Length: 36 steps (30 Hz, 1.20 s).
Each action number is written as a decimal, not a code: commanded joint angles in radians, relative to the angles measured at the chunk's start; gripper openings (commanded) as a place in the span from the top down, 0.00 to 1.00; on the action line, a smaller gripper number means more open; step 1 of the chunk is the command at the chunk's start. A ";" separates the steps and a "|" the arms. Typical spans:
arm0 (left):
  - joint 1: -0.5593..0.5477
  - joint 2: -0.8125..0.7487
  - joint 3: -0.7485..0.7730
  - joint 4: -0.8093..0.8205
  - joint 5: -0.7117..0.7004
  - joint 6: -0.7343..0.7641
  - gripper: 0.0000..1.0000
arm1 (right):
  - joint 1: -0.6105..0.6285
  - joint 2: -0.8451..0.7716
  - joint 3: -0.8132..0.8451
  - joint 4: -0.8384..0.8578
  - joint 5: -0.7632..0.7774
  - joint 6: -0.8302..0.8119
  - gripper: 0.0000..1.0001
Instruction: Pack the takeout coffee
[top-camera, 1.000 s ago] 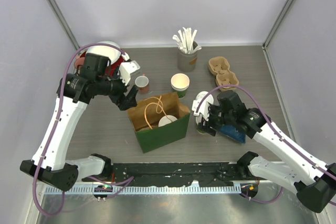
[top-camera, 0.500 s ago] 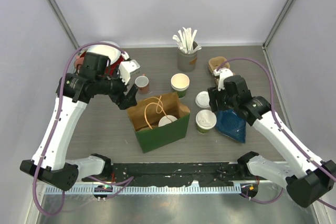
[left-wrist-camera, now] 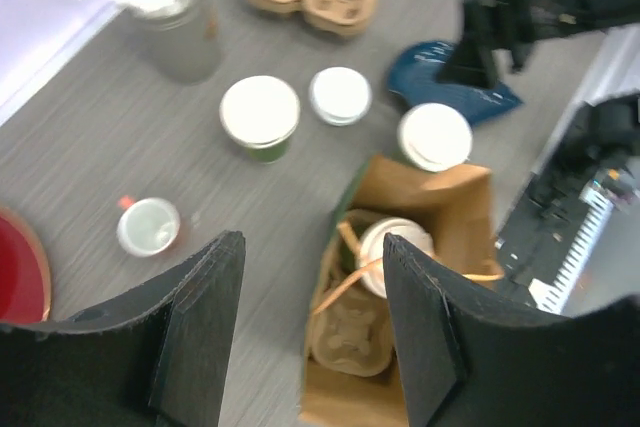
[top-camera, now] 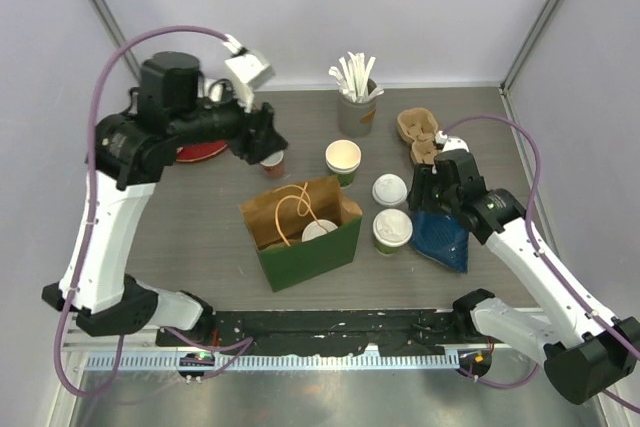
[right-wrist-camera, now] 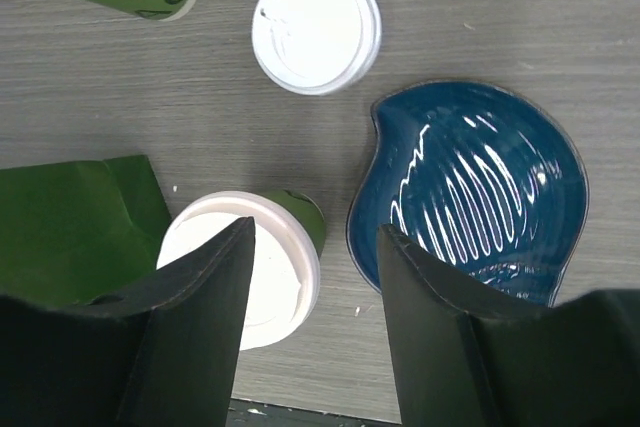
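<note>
So the left arm is hiked up high, forearm stretched out roughly level. The left pincer [top-camera: 264,143] is angled down, jaws apart with nothing in them. The right arm sits lower and reaches forward. Its right pincer [top-camera: 424,185] points down at a slant, jaws spread too, empty.

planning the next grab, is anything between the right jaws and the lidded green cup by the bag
Nothing visible does. The lidded cup stands in the open close to the right gripper; the blue dish lies beside it, not between.
</note>
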 commanded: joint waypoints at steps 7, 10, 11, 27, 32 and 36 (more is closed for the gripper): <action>-0.576 0.338 0.223 0.047 -0.097 -0.099 0.41 | -0.054 -0.133 -0.077 0.018 -0.024 0.155 0.44; -0.697 0.439 0.300 0.085 -0.103 -0.163 0.39 | -0.060 -0.149 -0.101 -0.001 -0.024 0.168 0.44; -0.708 0.462 0.303 0.107 -0.104 -0.198 0.39 | -0.063 -0.149 -0.106 -0.008 -0.020 0.168 0.44; -0.611 0.687 0.079 0.348 -0.417 -0.591 0.52 | -0.382 -0.186 -0.181 -0.004 -0.285 0.116 0.52; -0.596 0.674 -0.010 0.386 -0.440 -0.544 0.55 | -0.387 -0.224 -0.196 0.036 -0.417 0.153 0.56; -0.564 0.651 -0.077 0.409 -0.475 -0.547 0.54 | -0.387 -0.236 -0.239 0.059 -0.499 0.162 0.50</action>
